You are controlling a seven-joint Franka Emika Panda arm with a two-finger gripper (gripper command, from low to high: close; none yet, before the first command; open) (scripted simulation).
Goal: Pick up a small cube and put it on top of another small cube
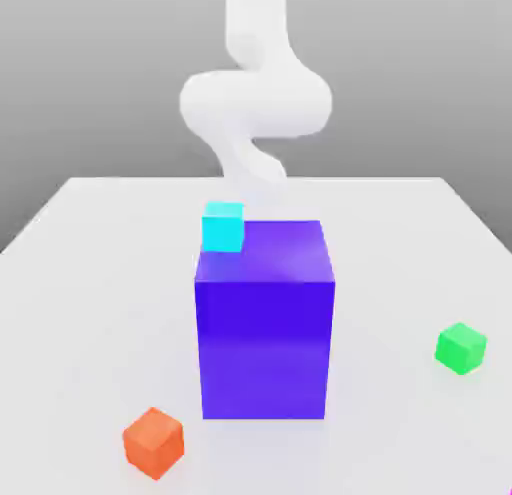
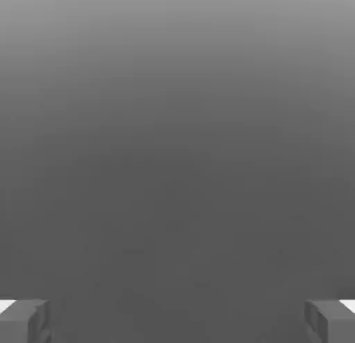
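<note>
you are at start, nothing grasped. end effector (image 2: pixel 177 321) fingers wide apart, empty. pink cube not located; green cube (image 1: pixel 461 347) at right of exterior view, on counter (image 1: pixel 90 283). next: find pink cube, descend on it.

Smooth white arm (image 1: pixel 256 98) — rounded, bulbous segments, grey blocky fingertips (image 2: pixel 24 321)

1 big block mid-table, 3 small cubes on and around it.
The big block (image 1: pixel 264 318) stands centre on the table (image 1: pixel 80 283); 1 small cube (image 1: pixel 223 226) sits on top of it at the left edge, another (image 1: pixel 154 442) near-left, another (image 1: pixel 461 347) well right.
</note>
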